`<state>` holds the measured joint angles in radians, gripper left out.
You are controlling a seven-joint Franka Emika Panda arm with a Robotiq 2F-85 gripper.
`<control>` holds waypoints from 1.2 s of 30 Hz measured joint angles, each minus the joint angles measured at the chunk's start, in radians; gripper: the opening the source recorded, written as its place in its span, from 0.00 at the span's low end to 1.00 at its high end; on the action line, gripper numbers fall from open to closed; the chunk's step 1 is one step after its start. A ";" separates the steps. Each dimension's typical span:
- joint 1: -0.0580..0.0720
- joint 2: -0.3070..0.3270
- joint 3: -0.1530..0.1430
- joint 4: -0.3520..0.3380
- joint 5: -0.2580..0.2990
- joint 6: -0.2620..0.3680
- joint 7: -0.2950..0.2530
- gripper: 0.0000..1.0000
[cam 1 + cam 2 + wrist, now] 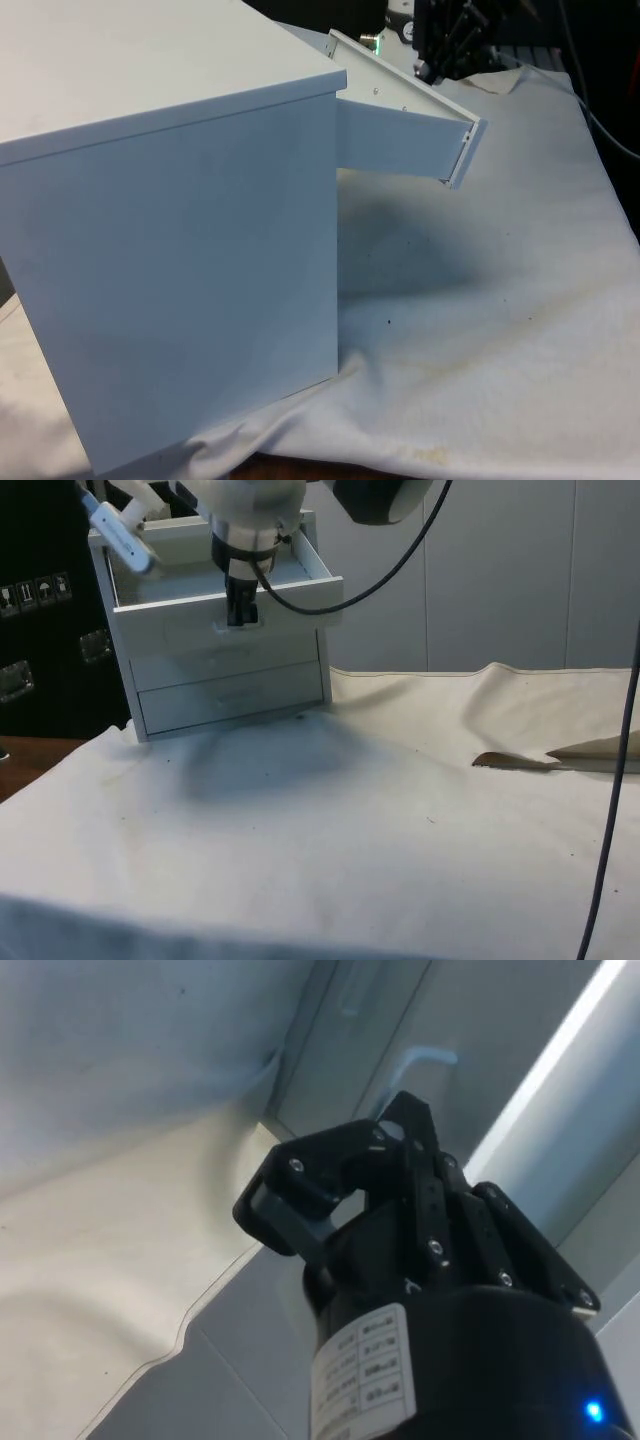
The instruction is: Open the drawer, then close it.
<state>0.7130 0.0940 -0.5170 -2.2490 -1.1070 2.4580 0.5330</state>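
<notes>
A white chest of drawers turns its side to the front view, and its fronts show in the side view. The top drawer is pulled out; from the front it juts towards the front view's right. My black gripper hangs at the middle of that drawer's front, where its handle is. In the wrist view the fingers are drawn together, and the gripper is closed against the white front. The handle of a lower drawer shows beyond them. The two lower drawers are closed.
The white cloth spreads wide in front of the chest. Its far edge is rucked up with a dark fold. A black cable hangs down at the side view's right edge.
</notes>
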 measured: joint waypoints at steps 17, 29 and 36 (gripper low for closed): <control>-0.003 0.004 -0.047 0.045 -0.001 -0.004 -0.052 0.00; -0.005 0.000 -0.078 0.086 -0.001 -0.011 -0.100 0.00; -0.006 0.009 -0.096 0.110 0.000 -0.011 -0.118 0.00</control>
<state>0.7070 0.1030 -0.6130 -2.1390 -1.1070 2.4470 0.4150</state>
